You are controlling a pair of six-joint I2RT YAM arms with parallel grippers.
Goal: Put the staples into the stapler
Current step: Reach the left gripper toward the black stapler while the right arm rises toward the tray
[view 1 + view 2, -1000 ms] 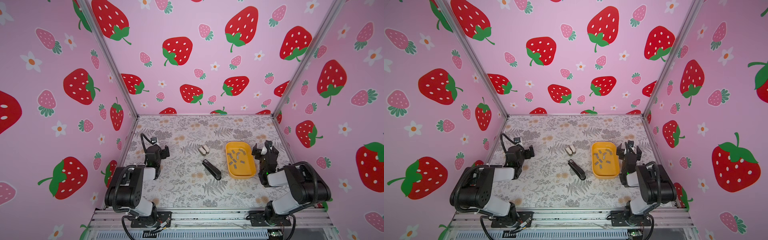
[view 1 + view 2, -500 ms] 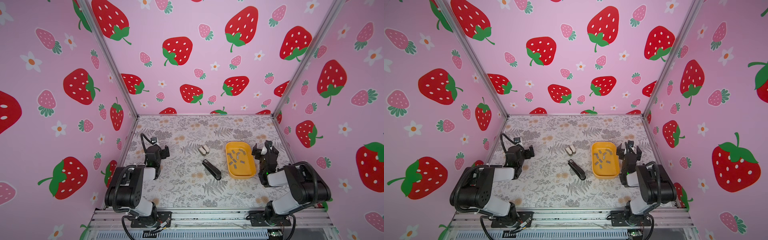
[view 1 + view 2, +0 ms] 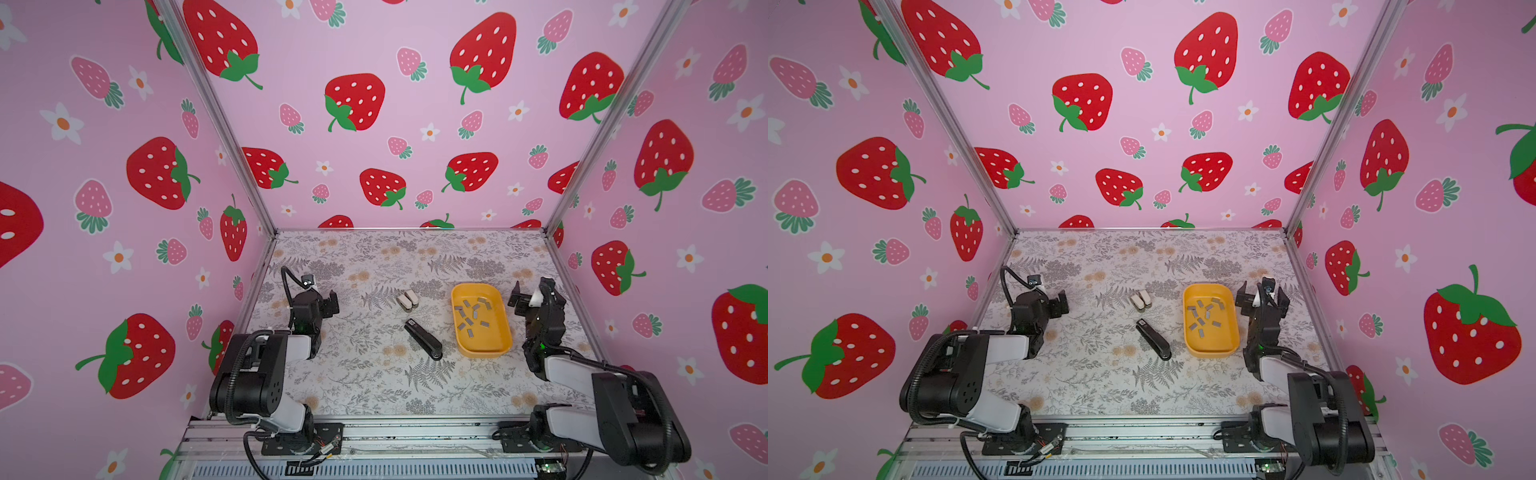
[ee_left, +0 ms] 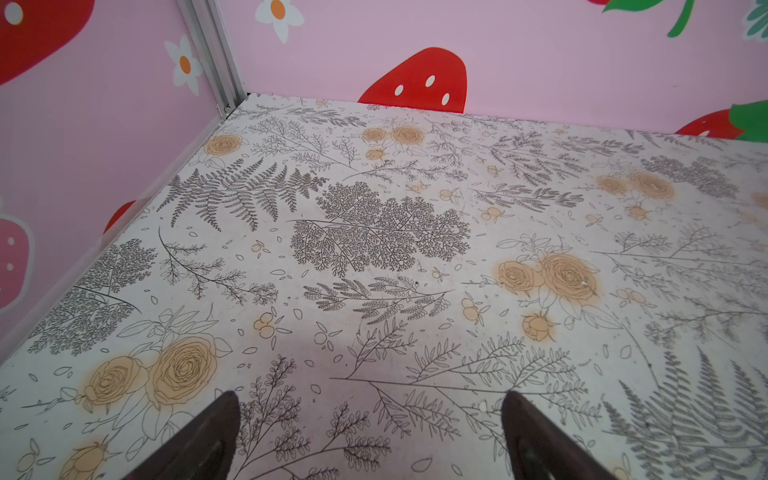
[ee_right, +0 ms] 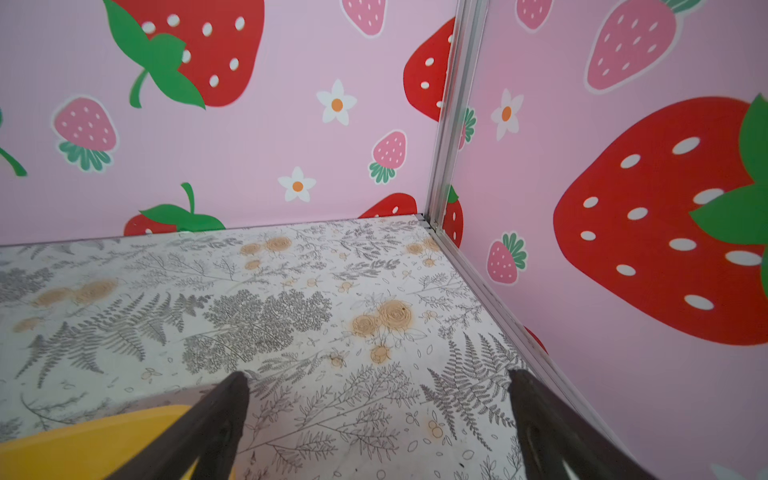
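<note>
A black stapler [image 3: 423,339] [image 3: 1153,338] lies closed on the floral table, near the middle. To its right a yellow tray [image 3: 482,353] [image 3: 1212,352] holds several small grey staples [image 3: 469,322] [image 3: 1202,320], scattered loose. My left gripper [image 3: 326,297] [image 4: 370,399] rests open at the left, well away from the stapler, with only bare table between its fingers. My right gripper [image 3: 532,291] [image 3: 1263,293] [image 5: 378,376] stands open just right of the tray and holds nothing. The tray's corner [image 5: 83,444] shows beside one finger in the right wrist view.
Two small beige blocks [image 3: 407,300] [image 3: 1140,300] lie side by side behind the stapler. Pink strawberry walls close in the table on the left, back and right, with metal corner posts [image 5: 446,124]. Both arm bases sit on the front rail.
</note>
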